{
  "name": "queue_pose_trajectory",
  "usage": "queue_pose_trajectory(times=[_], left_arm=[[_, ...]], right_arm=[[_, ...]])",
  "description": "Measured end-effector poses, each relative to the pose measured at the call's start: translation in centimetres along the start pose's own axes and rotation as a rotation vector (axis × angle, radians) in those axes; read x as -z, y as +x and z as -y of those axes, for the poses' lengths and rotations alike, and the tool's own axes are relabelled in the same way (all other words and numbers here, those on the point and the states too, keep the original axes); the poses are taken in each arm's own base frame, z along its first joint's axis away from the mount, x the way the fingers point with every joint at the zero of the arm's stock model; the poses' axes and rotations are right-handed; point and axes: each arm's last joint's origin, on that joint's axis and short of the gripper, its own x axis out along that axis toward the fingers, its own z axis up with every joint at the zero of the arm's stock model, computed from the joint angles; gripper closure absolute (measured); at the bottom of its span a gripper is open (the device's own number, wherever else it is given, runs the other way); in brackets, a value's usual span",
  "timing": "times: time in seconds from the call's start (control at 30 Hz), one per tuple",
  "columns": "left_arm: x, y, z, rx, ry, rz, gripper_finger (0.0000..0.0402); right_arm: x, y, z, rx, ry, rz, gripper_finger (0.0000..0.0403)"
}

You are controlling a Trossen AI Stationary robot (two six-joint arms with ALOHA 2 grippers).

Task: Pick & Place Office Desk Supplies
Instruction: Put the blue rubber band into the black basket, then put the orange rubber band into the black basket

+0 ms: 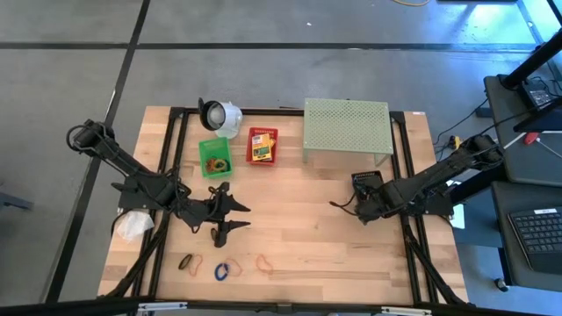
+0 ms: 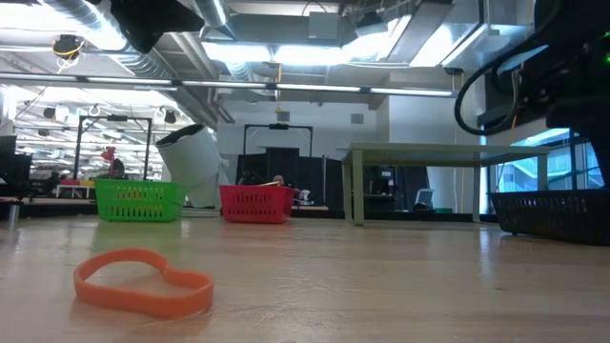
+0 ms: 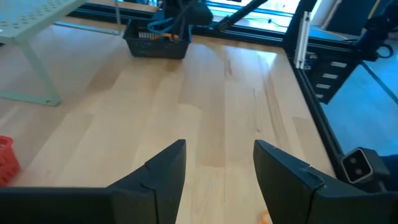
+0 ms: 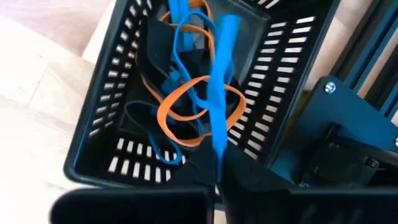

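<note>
My right gripper (image 4: 216,182) hangs over the black basket (image 4: 112,106) at the table's right (image 1: 365,181) and is shut on a blue rubber band (image 4: 219,106). Orange (image 4: 186,102) and blue bands lie in that basket. My left gripper (image 3: 217,177) stands open above bare wood left of the table's middle (image 1: 239,218), with nothing between its fingers. A dark band (image 1: 188,262), a blue one (image 1: 223,270) and three orange ones (image 1: 263,262) lie flat near the front edge. One orange band (image 2: 143,281) also shows in the low view. My right gripper pinches the blue rubber band at one end (image 4: 217,163) between its two shut fingers, which come from above and point steeply down into the basket. Both strands lie together as one narrow strip. It runs fairly straight from the fingertips over the bands in the basket.
At the back stand a green basket (image 1: 213,156) with bands, a red basket (image 1: 262,146) with a yellow-and-green crayon box, a white round object (image 1: 219,114) and the pale green perforated shelf (image 1: 347,127). A black frame rail (image 1: 406,175) runs just right of the black basket.
</note>
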Motion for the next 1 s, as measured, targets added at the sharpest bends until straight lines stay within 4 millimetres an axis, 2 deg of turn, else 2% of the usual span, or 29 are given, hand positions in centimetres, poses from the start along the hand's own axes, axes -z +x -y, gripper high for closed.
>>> queue_pose_trajectory(times=[0.1, 0.3, 0.53, 0.67, 1.0], left_arm=[[0.0, 0.0, 0.0, 0.014, 0.000, -0.006, 0.0219], [0.0, 0.0, 0.0, 0.015, 0.030, -0.007, 0.0219], [0.1, 0.0, 0.0, 0.020, 0.041, -0.016, 0.0219], [0.2, 0.0, 0.1, 0.055, 0.041, -0.032, 0.0219], [0.3, 0.0, 0.5, 0.180, 0.077, -0.082, 0.0219]], right_arm=[[-0.2, 0.0, -0.1, -0.008, 0.015, 0.003, 0.0372], [-0.3, -0.4, -0.2, -0.021, 0.029, 0.024, 0.0289], [-0.8, -2.1, -0.6, -0.047, -0.006, 0.083, 0.0203], [-0.9, -2.9, -0.3, -0.020, -0.011, 0.104, 0.0188], [-1.1, -2.9, -0.4, -0.024, -0.009, 0.147, 0.0195]])
